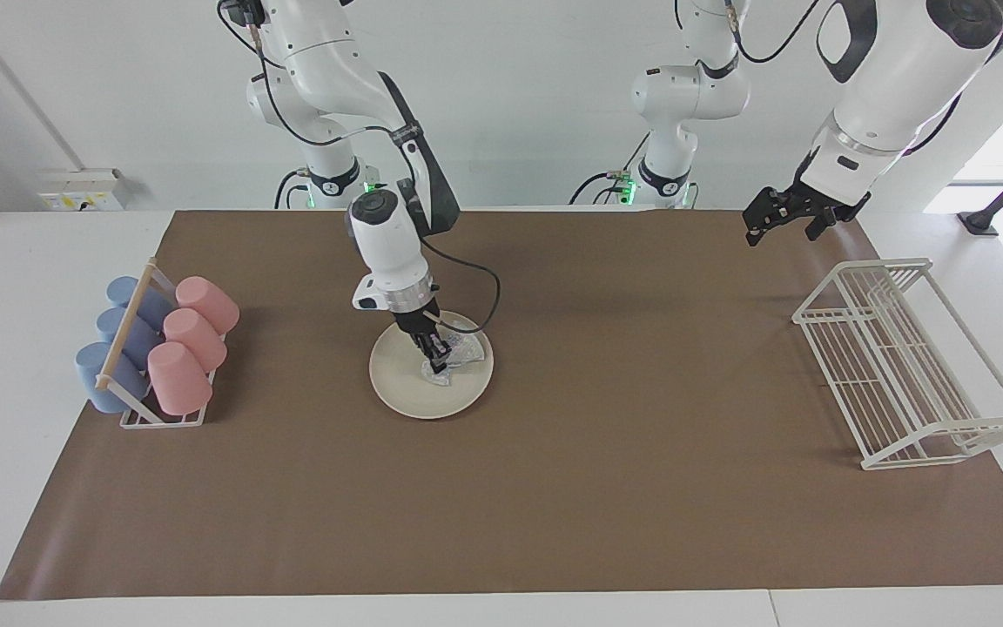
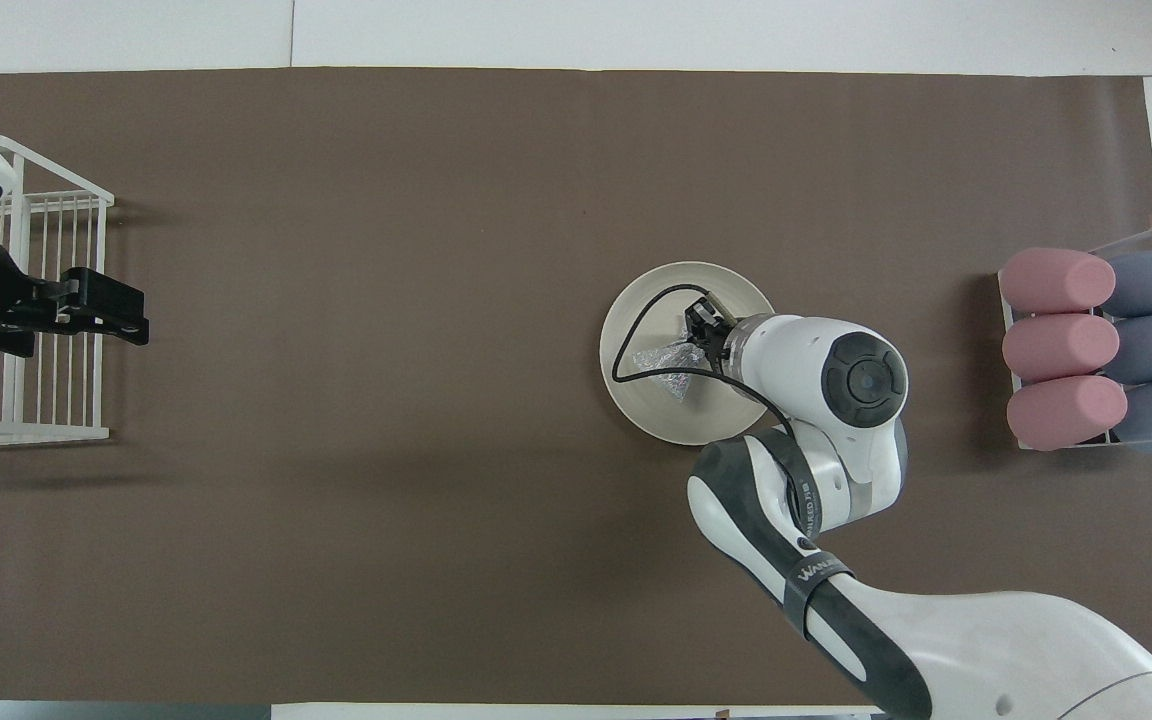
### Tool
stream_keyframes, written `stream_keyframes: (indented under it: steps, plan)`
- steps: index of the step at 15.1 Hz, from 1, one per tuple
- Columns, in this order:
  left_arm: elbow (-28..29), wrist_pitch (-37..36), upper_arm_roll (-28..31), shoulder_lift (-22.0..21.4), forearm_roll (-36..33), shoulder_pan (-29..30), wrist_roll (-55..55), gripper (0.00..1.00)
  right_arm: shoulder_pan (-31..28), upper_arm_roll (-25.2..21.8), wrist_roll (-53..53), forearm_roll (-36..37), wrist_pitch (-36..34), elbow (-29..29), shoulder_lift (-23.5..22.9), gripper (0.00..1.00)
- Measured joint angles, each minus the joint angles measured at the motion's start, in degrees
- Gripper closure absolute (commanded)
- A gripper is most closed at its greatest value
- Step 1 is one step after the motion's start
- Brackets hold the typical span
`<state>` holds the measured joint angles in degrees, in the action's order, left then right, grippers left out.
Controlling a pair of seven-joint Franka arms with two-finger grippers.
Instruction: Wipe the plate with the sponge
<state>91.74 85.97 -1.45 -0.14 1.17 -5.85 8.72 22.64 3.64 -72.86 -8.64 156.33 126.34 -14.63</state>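
Two arms over brown mat (image 1: 554,488) on white table. Right gripper (image 1: 438,352) clamps sponge (image 1: 458,353) at plate's (image 1: 406,383) 2 o'clock, facing view; left gripper (image 1: 780,218) waits, fingers wide, above mat near wire rack (image 1: 902,366).

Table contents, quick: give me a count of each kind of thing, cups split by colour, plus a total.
Pink cups: 3
Blue cups: 3
Cup holder: 1
Plate: 1
Sponge: 1
White wire rack: 1
Total: 10

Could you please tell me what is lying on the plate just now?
On the plate lies the sponge, pinched by the shut right gripper. The arm covers part of the plate's rim from overhead.
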Motion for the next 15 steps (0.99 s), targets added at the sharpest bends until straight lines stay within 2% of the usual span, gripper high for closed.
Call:
stream_keyframes:
  steps: [3, 10, 12, 15]
  plan:
    - [0.0, 0.0, 0.1, 0.0, 0.0, 0.0, 0.0, 0.00, -0.1, -0.2, -1.4, 0.0, -11.2, -4.1, 1.0, 1.00]
    - [0.1, 0.0, 0.1, 0.0, 0.4, 0.1, 0.2, 0.00, 0.2, -0.4, -13.2, 0.0, -37.9, -17.1, 10.0, 1.00]
    - [0.2, 0.0, 0.2, 0.0, 5.2, 0.1, 2.5, 0.00, 0.2, -0.4, -16.5, 0.2, -47.6, -23.5, 11.2, 1.00]
    - [0.4, 0.0, 0.3, 0.1, 16.5, 0.1, 10.7, 0.00, 0.2, -0.4, -21.6, 1.3, -61.0, -35.0, 11.6, 1.00]
